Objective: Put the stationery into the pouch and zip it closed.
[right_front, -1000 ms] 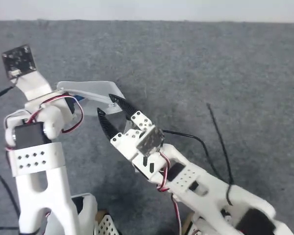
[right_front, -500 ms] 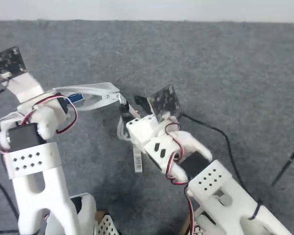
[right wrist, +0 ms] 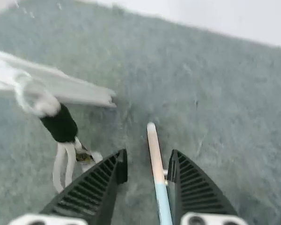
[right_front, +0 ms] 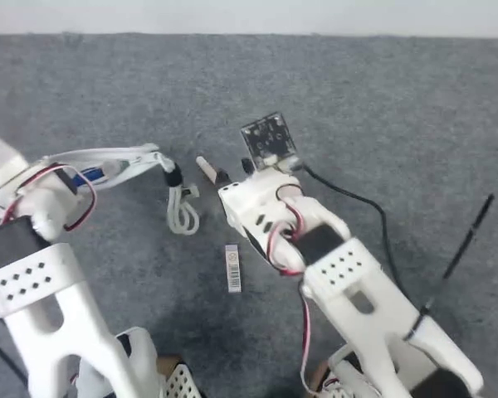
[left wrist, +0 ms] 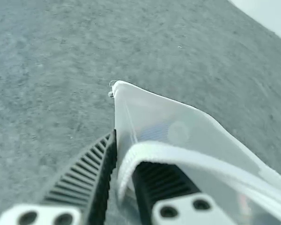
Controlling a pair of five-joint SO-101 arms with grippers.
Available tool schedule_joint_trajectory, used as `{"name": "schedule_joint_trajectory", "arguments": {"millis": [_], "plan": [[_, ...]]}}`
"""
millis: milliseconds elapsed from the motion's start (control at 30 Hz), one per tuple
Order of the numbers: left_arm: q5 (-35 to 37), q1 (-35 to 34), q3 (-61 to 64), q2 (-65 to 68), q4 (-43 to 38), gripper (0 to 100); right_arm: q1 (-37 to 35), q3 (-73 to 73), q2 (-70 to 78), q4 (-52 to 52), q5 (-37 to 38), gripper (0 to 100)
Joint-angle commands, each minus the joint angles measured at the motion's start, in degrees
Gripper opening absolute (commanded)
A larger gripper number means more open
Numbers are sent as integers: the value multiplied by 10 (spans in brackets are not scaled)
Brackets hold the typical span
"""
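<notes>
Right now L gripper (left wrist: 126, 154) is clamping the pouch (left wrist: 178, 136) by its edge, w/ cord loop (right_front: 183, 217) dangling from its end. R gripper (right wrist: 148, 153) is straddling the pen (right wrist: 154, 154), jaws apart, near the pouch's end on grey mat (right_front: 382, 99).

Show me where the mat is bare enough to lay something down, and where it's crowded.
Bare: the far strip of mat between the wall and the pouch; also the stretch between the cable and the black stick. Crowded: the middle, where the pouch's end, cord loop, pen and label sit close together.
</notes>
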Motion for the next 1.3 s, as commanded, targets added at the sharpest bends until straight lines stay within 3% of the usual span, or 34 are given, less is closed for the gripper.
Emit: {"name": "schedule_joint_trajectory", "arguments": {"millis": [0, 300, 567, 733, 1167, 1267], "plan": [[10, -28, -22, -9, -33, 11, 9, -77, 30, 40, 14, 139], [10, -34, -22, -9, -33, 11, 6, -163, 146, 115, 50, 139], [10, -34, -22, -9, -32, 10, 6, -198, 233, 115, 60, 139], [10, -33, -21, -9, -31, 10, 6, -226, 308, 113, 105, 136], [10, -33, -20, -9, -30, 11, 7, -294, 458, 117, 107, 132], [10, -33, -19, -9, -31, 11, 11, -294, 459, 118, 107, 67]]}}
